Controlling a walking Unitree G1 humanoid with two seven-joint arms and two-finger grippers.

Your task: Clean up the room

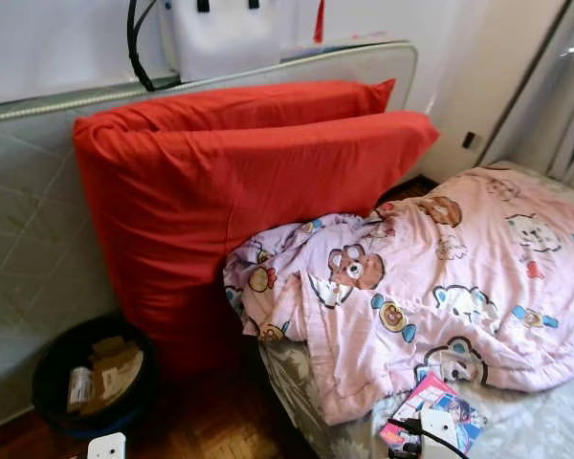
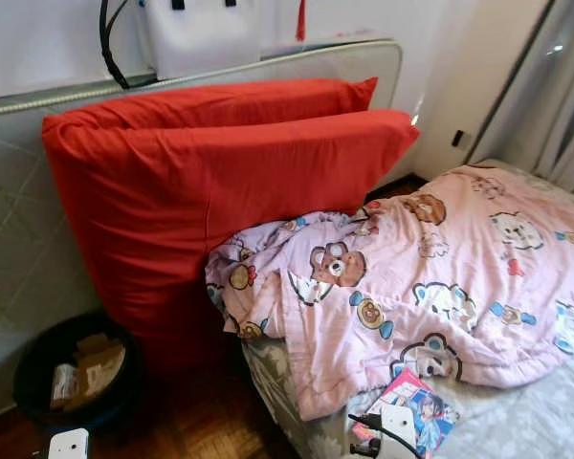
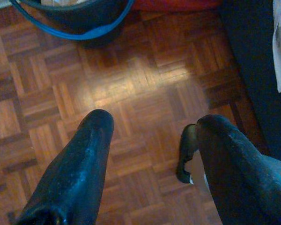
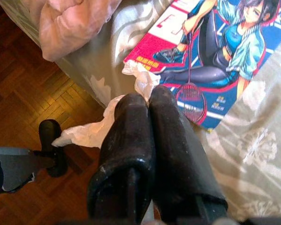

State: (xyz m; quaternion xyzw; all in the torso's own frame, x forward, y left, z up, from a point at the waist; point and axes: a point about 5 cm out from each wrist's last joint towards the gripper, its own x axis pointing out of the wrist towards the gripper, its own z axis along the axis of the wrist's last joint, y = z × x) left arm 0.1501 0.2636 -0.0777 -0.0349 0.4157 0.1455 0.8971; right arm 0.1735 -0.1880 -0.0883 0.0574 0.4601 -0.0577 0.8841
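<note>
At lower right, right pincer (image 4: 147,101) clenches crumpled white tissue (image 4: 91,131) over the bed (image 4: 253,154) edge; keep it pinched to the bin (image 1: 91,378). Left pincer (image 3: 152,140) hangs released.

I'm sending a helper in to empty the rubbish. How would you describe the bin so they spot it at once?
Start at the big red cushions leaning against the upended grey quilted mattress. On the wooden parquet floor at the cushions' lower left corner stands a round black bin holding cardboard scraps. It is the only dark, round container there, unlike the pink cartoon-bear blanket on the bed.
</note>
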